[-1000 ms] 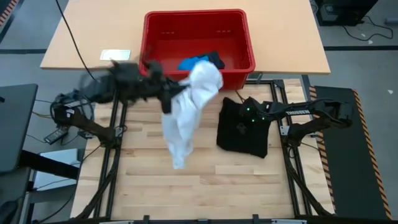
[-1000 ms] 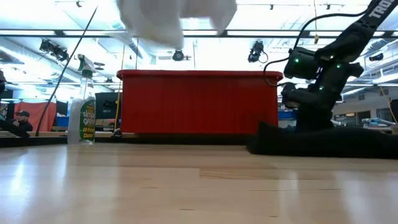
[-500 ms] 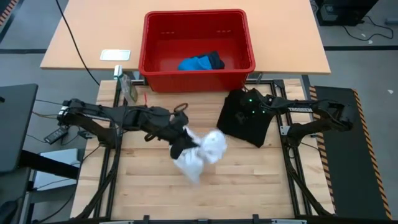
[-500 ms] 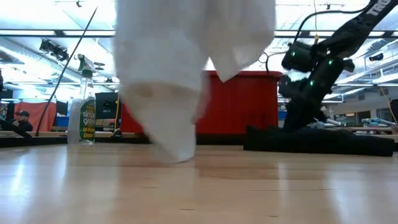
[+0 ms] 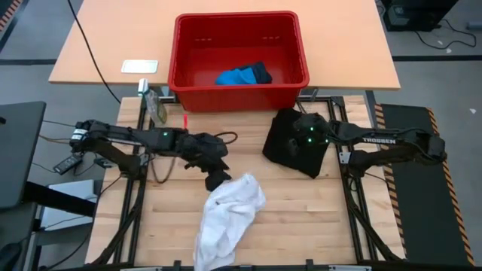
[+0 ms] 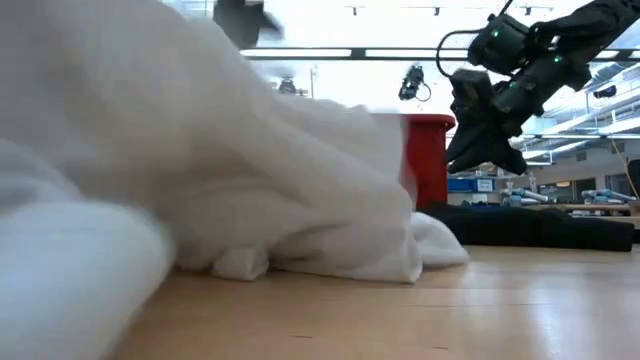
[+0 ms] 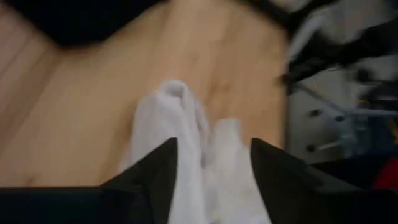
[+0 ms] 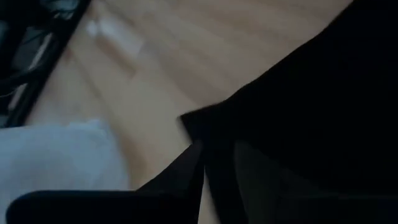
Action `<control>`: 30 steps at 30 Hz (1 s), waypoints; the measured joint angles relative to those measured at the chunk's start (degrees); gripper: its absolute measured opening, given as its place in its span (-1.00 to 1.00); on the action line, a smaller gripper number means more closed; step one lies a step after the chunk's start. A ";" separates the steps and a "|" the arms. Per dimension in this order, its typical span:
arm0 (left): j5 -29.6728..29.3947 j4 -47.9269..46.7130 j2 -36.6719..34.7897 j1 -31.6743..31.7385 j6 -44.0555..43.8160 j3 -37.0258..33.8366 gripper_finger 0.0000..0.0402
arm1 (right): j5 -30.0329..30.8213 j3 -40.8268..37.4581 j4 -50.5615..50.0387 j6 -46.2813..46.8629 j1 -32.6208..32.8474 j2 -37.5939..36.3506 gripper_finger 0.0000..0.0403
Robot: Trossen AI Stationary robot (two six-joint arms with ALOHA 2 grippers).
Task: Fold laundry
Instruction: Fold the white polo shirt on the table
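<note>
The white garment (image 5: 230,217) lies crumpled on the wooden table near its front edge and fills the low view (image 6: 200,180). My left gripper (image 5: 220,181) stands open above its far end, with white cloth (image 7: 180,124) below the fingers. The black shirt (image 5: 282,150) lies at the right. My right gripper (image 5: 301,140) is part open and raised above it (image 6: 488,160). A small bright blue piece (image 5: 237,76) lies inside the red basket (image 5: 177,53). My left gripper has the white garment's far end (image 7: 205,180) below its spread fingers, slanting down from the table's left; they do not touch it. The garment rests on the table. My right gripper holds nothing above the black shirt, slanting down from the right. The whole shirt (image 6: 540,226) lies on the table.
The red basket stands on the far table, with a white card (image 5: 140,66) to its left. A spray bottle (image 5: 154,105) stands at the work table's far left corner. Metal frame rails run along both sides. Bare wood (image 5: 309,218) shows at the near right.
My left gripper has swung from beside the basket down and toward the near edge. The white garment, which hung from it, has fallen in a crumpled heap on the table. My right gripper has risen, leaving the black shirt on the table.
</note>
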 joint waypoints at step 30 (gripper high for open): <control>-16.98 -0.15 -2.14 -37.97 -55.34 -12.47 0.41 | 13.03 18.32 27.21 -25.86 30.92 29.95 -0.31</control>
